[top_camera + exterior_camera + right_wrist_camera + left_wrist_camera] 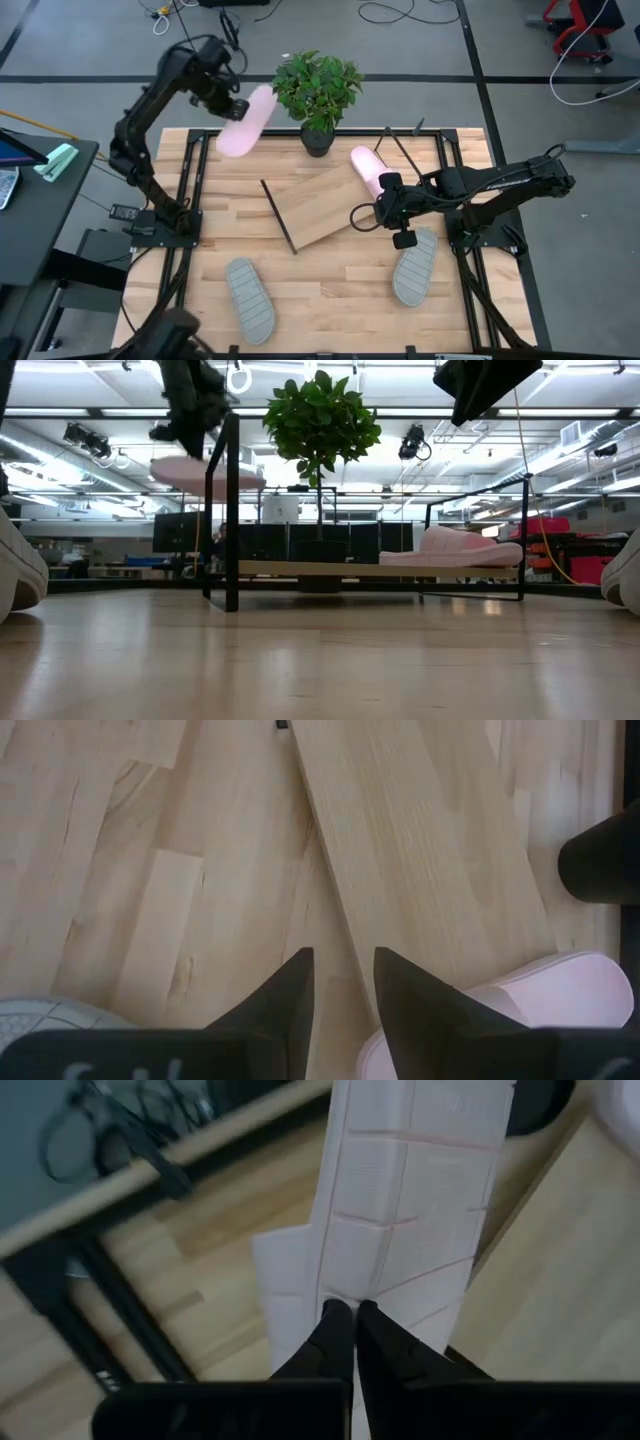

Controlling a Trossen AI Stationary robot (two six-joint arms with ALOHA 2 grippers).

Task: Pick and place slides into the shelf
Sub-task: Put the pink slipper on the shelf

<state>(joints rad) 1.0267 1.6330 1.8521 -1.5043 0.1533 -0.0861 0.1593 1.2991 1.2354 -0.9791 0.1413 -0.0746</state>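
I see my left gripper (pixel 232 108) clenched on a pink slide (pixel 247 121), held aloft beside the plant (pixel 318 87); my right gripper (pixel 340 982), empty with fingers apart, hovers over the shelf (pixel 320 203), partly hiding the second pink slide (pixel 366 168); grey slides (pixel 249 298) lie on the table (pixel 330 295); no legible writing.

No text, label, brand, number or sign can be read in any of the four views. Pale marks show along the edge of the dark housing (pixel 150 1065) in the right wrist view, cut off and too blurred to make out as letters.
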